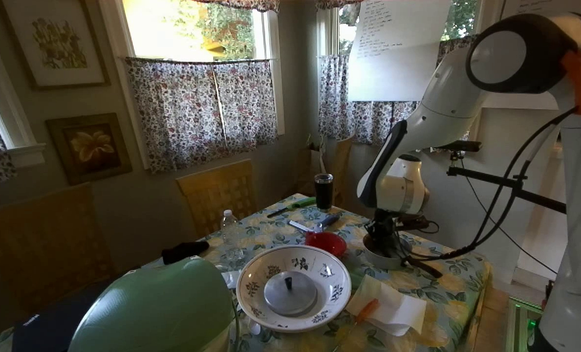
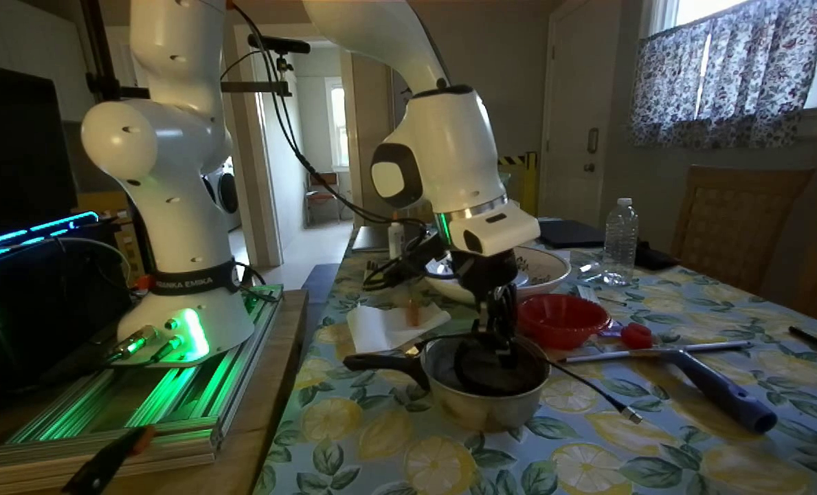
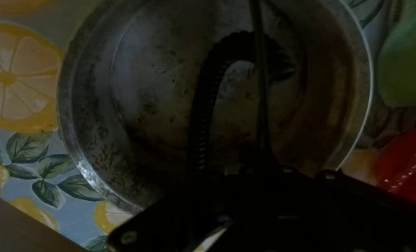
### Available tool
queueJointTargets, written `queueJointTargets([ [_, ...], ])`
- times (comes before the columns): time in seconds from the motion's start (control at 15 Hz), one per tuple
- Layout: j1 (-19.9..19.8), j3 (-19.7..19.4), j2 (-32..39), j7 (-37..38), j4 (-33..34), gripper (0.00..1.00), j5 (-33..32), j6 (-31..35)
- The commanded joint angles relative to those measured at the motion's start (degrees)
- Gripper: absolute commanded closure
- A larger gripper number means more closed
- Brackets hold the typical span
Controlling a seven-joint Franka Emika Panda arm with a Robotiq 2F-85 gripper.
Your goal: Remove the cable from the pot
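Note:
The small round grey metal pot (image 1: 382, 262) stands on the table in both exterior views, its black handle and side plain in an exterior view (image 2: 487, 411). It fills much of the wrist view (image 3: 88, 170). A black cable lies looped in the pot, with a ribbed bundle (image 3: 208, 94) and a thinner strand (image 3: 262, 87) running into the jaws. One cable end (image 2: 604, 395) hangs over the rim to the tablecloth. My gripper (image 2: 506, 354) points down inside the pot, also in the wrist view (image 3: 244, 175). Its fingers look closed together on the cable; the tips are very dark.
A red bowl (image 2: 563, 322) stands close beside the pot. A large white patterned bowl (image 1: 336, 288) holds a metal lid (image 1: 290, 296). White paper (image 1: 393, 313) with an orange-handled tool lies near the pot. A blue-handled tool (image 2: 721, 395), a bottle (image 2: 621, 240) and a tumbler (image 1: 324, 193) are around.

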Motion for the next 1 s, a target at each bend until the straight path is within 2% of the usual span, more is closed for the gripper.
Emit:
queueJointTargets([
  [0.0,0.9,-1.4,-4.0,7.8,-3.9,0.99,-12.4,2.5],
  [0.07,7.1,-7.4,-4.4,6.1,-4.2,0.99,-11.5,1.7],
  [0.13,8.1,-9.1,-6.3,8.0,-5.4,0.99,-14.9,1.1],
  [0.53,20.3,-24.6,-13.0,16.5,-7.4,0.99,-31.8,-0.7],
  [0.67,22.5,-27.8,-14.3,20.1,-5.9,0.99,-37.7,-1.8],
  [0.93,23.9,-29.4,-15.8,24.5,-0.7,0.99,-48.6,-5.4],
])
